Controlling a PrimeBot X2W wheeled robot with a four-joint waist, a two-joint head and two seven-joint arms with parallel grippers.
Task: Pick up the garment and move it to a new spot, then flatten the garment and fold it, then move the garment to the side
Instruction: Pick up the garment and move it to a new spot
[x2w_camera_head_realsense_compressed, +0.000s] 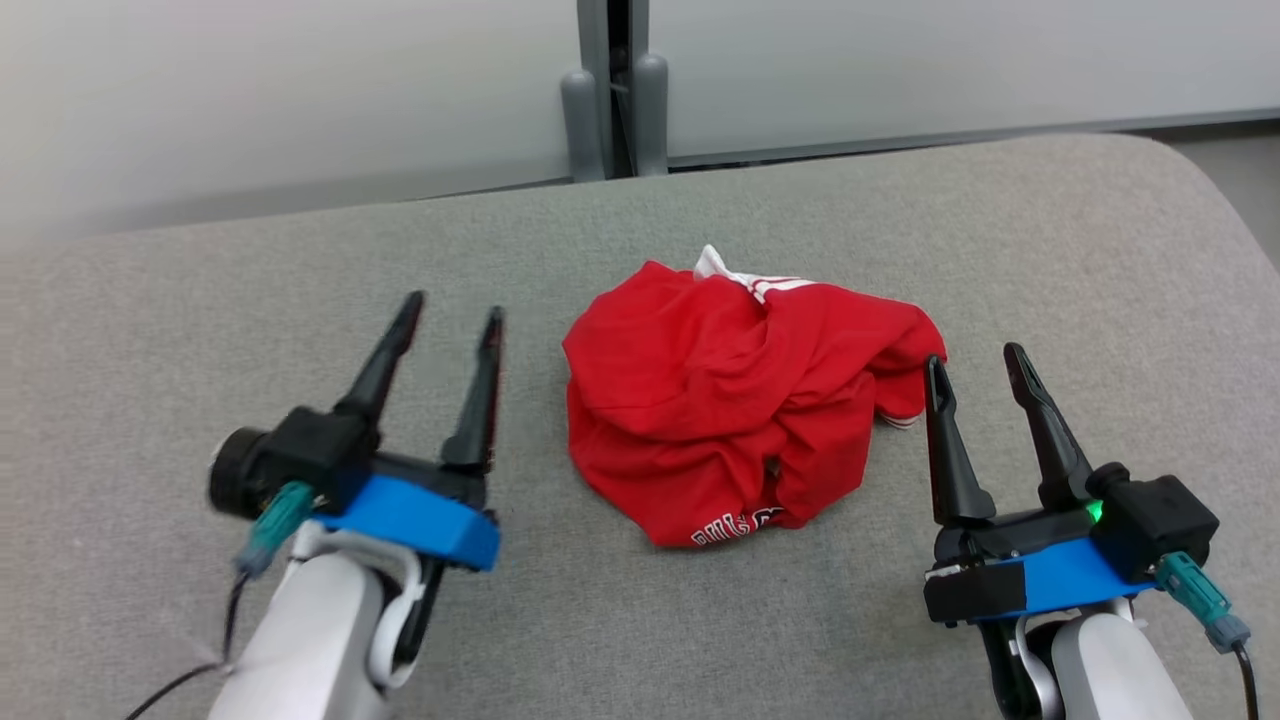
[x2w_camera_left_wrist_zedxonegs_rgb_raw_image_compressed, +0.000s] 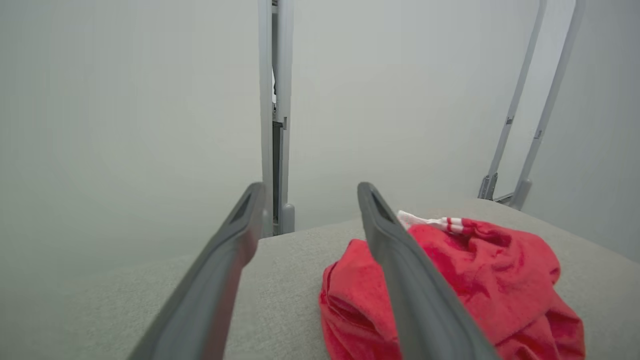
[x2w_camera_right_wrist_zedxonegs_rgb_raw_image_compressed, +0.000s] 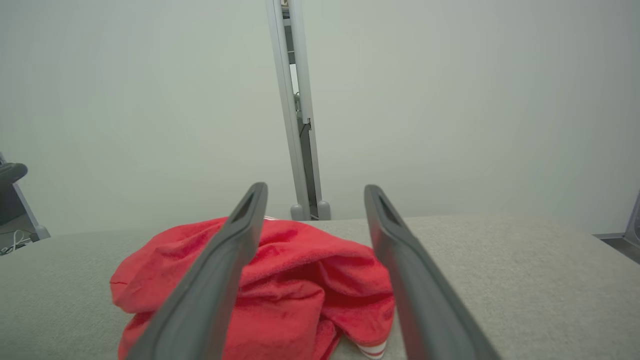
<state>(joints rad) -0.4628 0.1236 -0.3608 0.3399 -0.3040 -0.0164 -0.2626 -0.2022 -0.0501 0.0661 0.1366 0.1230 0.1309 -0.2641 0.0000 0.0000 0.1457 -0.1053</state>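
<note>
The crumpled red garment (x2w_camera_head_realsense_compressed: 730, 400) lies heaped in the middle of the grey surface (x2w_camera_head_realsense_compressed: 300, 260). The left gripper (x2w_camera_head_realsense_compressed: 455, 307), fingers apart and empty, sits to its left. The right gripper (x2w_camera_head_realsense_compressed: 973, 356), likewise spread and empty, is close by its right edge.

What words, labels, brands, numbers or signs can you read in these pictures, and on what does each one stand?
White lettering on the near edge of the red garment: partly folded under and blurred, too unclear to read.
No other text can be read: the grey padded surface bears none.
</note>
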